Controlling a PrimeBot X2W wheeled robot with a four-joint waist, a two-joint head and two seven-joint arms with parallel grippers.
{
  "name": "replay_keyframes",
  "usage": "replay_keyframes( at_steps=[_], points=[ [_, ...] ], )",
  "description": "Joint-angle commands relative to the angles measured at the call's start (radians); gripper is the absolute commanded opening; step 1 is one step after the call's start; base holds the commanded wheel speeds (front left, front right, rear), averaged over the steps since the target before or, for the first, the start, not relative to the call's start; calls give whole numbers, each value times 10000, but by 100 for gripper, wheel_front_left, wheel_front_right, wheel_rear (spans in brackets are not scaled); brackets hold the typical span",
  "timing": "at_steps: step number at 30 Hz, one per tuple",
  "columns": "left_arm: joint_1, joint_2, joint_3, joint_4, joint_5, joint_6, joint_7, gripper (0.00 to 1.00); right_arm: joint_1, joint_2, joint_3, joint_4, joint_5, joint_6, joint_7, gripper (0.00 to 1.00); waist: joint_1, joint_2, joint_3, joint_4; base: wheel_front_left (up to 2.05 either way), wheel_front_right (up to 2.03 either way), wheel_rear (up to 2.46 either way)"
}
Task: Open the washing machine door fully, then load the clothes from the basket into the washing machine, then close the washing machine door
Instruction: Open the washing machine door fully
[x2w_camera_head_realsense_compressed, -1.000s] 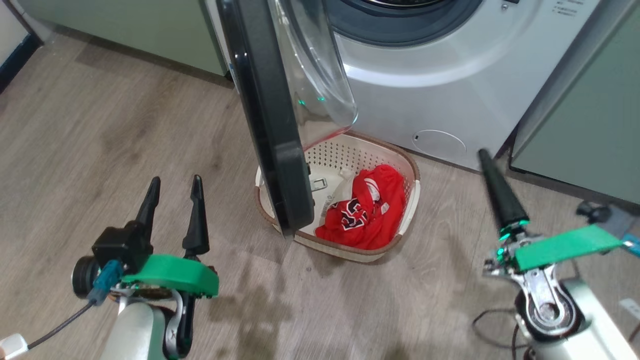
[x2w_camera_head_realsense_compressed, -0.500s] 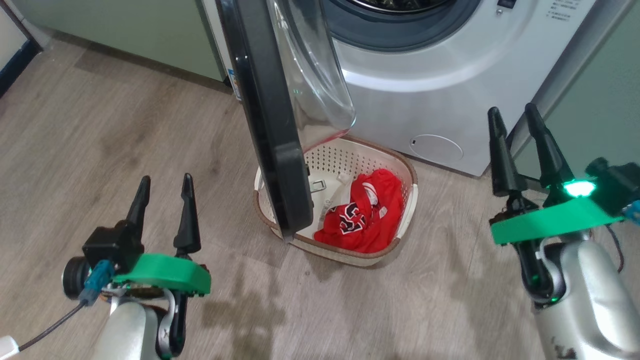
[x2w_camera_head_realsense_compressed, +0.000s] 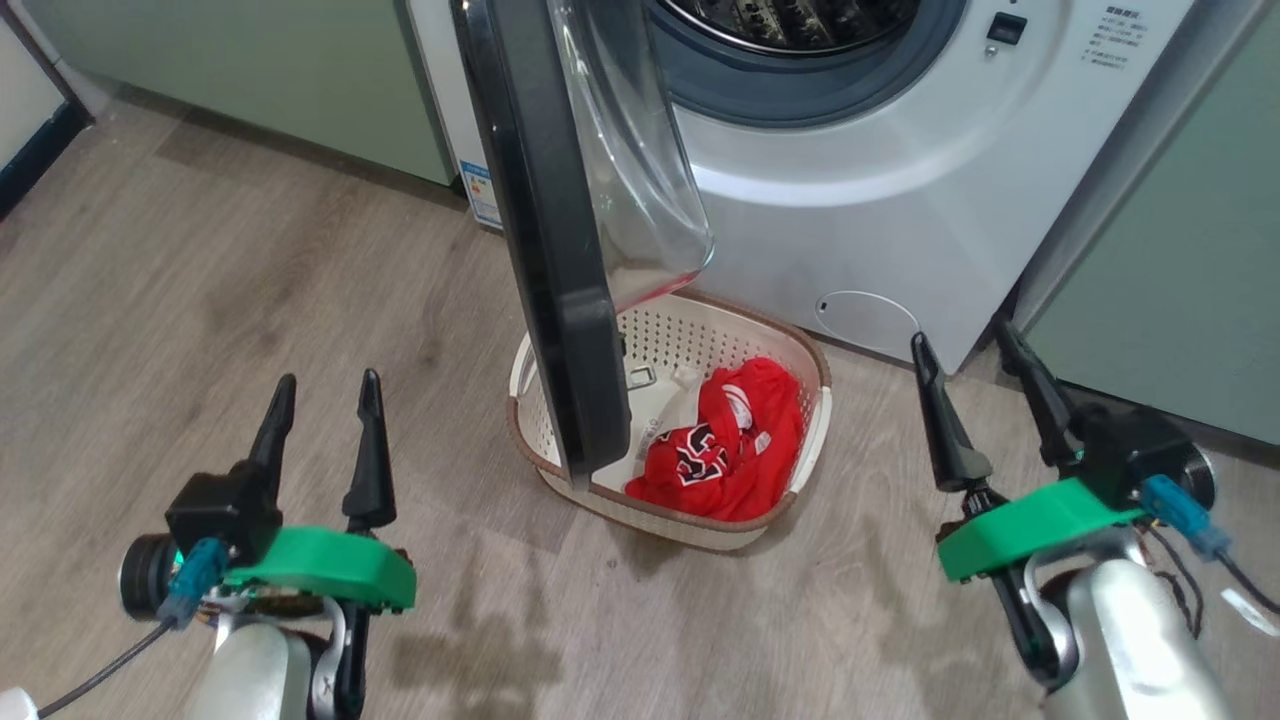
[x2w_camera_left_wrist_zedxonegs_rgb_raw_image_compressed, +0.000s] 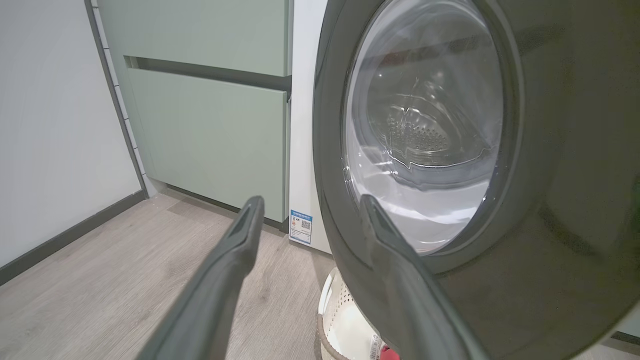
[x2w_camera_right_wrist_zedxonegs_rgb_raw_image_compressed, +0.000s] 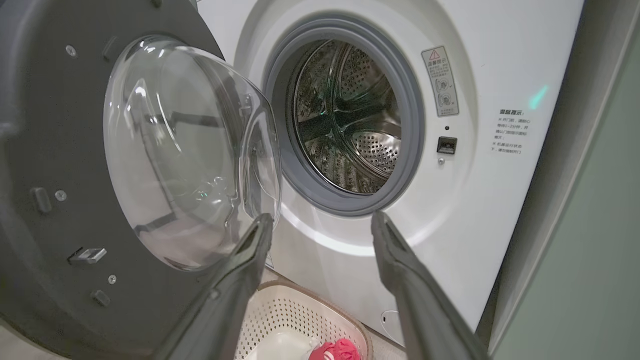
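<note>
The washing machine (x2w_camera_head_realsense_compressed: 880, 200) stands ahead, its steel drum (x2w_camera_right_wrist_zedxonegs_rgb_raw_image_compressed: 350, 115) exposed. The washing machine door (x2w_camera_head_realsense_compressed: 560, 250) swings out edge-on towards me, black rim and clear glass bowl (x2w_camera_right_wrist_zedxonegs_rgb_raw_image_compressed: 185, 150) over the left part of the basket (x2w_camera_head_realsense_compressed: 815, 370). The cream basket sits on the floor against the washer and holds the red clothes (x2w_camera_head_realsense_compressed: 730, 440). My left gripper (x2w_camera_head_realsense_compressed: 329, 378) is open and empty, left of the door. In the left wrist view the door (x2w_camera_left_wrist_zedxonegs_rgb_raw_image_compressed: 550, 225) is just beyond my left gripper (x2w_camera_left_wrist_zedxonegs_rgb_raw_image_compressed: 311, 200). My right gripper (x2w_camera_head_realsense_compressed: 960, 333) is open and empty, right of the basket, facing the drum.
Pale green cabinets flank the washer on the left (x2w_camera_head_realsense_compressed: 250, 80) and right (x2w_camera_head_realsense_compressed: 1180, 280). A wall with dark skirting (x2w_camera_head_realsense_compressed: 30, 140) runs along the far left. Wood floor (x2w_camera_head_realsense_compressed: 200, 250) spreads between me and the cabinets.
My right arm has turned, so both open fingers now point at the washer beside the basket. The left gripper has hardly moved. The head view has shifted a little.
</note>
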Motion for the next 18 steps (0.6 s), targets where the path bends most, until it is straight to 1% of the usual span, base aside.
replay_keyframes(
  at_steps=[1, 6, 18],
  points=[
    [-184, 205, 295, -320, 98, 13, -53, 100, -104, 106, 292, -238, -62, 0, -142, 100, 0, -1, -23, -10, 0, 0, 0],
    [-142, 228, 217, -309, 103, 7, -53, 100, -150, 112, 469, 46, 39, 0, -189, 100, 0, -1, -58, -1, 0, 0, 0],
    [-176, 198, 130, -338, 26, 76, -53, 100, -319, 115, 495, 345, 5, 0, -237, 100, 0, -1, 31, 58, 0, 0, 0]
  ],
)
